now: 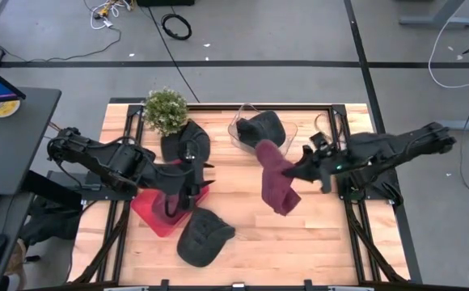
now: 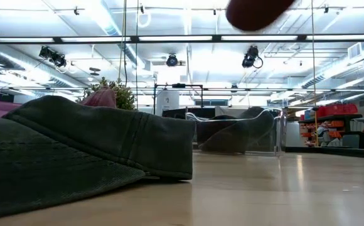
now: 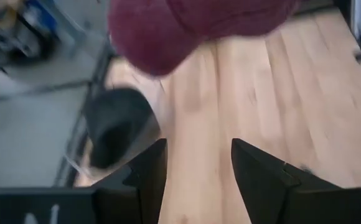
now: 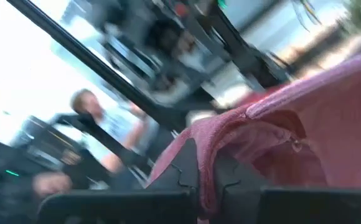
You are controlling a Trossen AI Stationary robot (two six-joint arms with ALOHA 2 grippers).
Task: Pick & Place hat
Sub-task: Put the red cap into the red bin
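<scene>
A maroon hat [image 1: 276,182] is in the air over the table's middle, held by my right gripper [image 1: 299,171], which is shut on it. It also shows at the top of the low view [image 2: 257,12] and in the left wrist view [image 3: 187,28]. A clear bin [image 1: 242,133] at the far edge holds a dark hat [image 1: 263,128]. My left gripper [image 1: 200,174] is open over the table's left half, above a red bin with a maroon hat [image 1: 155,212] in it, touching nothing. Another dark hat [image 1: 204,237] lies flat near the near edge, and a third [image 1: 188,141] by the plant. My right gripper pinches the maroon hat's edge [image 4: 215,158] between its two fingers, a fold of cloth running down between them. The fingers come from the table's right side, about level. The hat is lifted clear of the table and hangs slack below and beside the fingers.
A potted plant [image 1: 165,110] stands at the far left corner. The dark hat [image 2: 88,147] fills the low view's foreground. Bare wood [image 1: 331,234] lies at the near right. A person [image 4: 87,118] shows in the room beyond the table.
</scene>
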